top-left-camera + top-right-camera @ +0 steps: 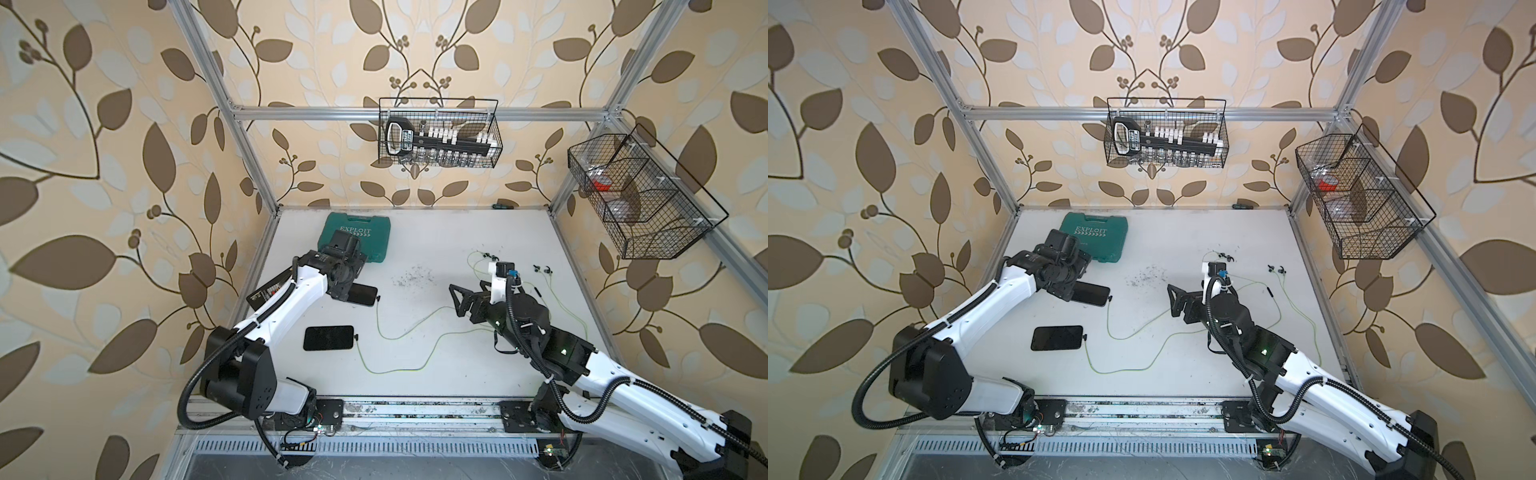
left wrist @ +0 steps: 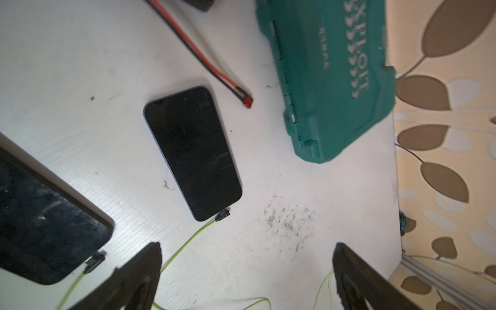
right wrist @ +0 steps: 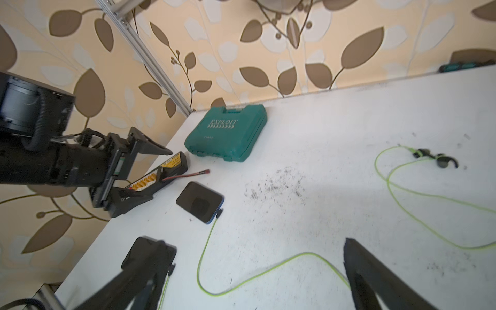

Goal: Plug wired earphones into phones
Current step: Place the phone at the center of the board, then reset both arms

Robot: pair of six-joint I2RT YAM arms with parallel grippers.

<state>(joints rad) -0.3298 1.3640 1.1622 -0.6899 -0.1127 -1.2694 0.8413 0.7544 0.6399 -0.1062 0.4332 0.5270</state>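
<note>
Both jaws gape wide, holding nothing; each phone (image 1: 328, 338) (image 1: 362, 294) on the bench (image 1: 457, 232) has an earphone plug (image 1: 356, 336) (image 1: 378, 298) seated.

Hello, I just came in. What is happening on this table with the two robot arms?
Two robot arms are plugging wired earphones into phones. Both phones, the far one and the near one, lie flat on the white table, each with a black plug at its end and a yellow-green cable trailing away. The left gripper and the right gripper are both open and hold nothing. The earbuds lie loose on the table.
</note>
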